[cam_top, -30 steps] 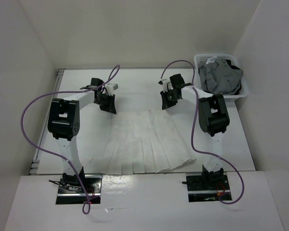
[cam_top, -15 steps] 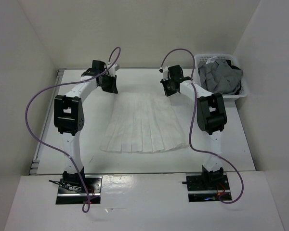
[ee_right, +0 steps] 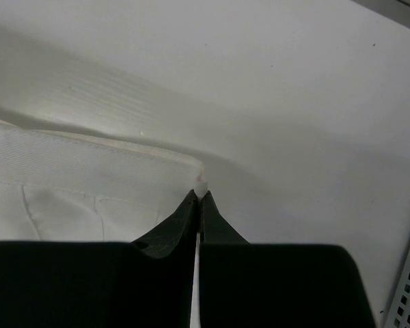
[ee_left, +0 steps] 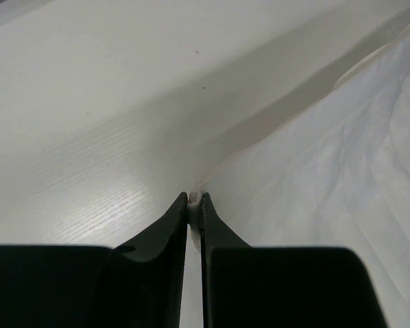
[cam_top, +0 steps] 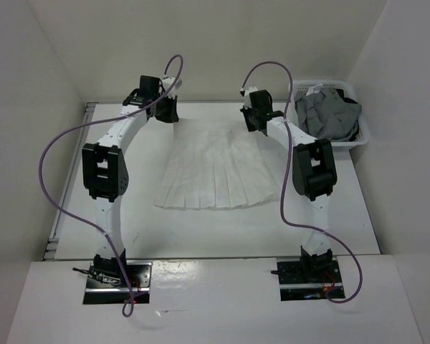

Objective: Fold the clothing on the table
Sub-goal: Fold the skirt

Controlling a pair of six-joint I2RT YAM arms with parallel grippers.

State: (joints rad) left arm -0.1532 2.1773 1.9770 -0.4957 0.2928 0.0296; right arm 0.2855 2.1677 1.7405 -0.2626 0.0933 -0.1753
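The white pleated skirt (cam_top: 211, 168) lies spread in the middle of the bench (cam_top: 129, 215), narrow waist end toward the far edge and wide hem toward the arm bases. The left tool (ee_left: 195, 199) is pinched narrow on the skirt's far left corner, and the right tool (ee_right: 199, 193) is clamped tight on the far right waistband corner. A white basket (cam_top: 364, 135) holding a grey garment (cam_top: 326, 115) sits at the far right.
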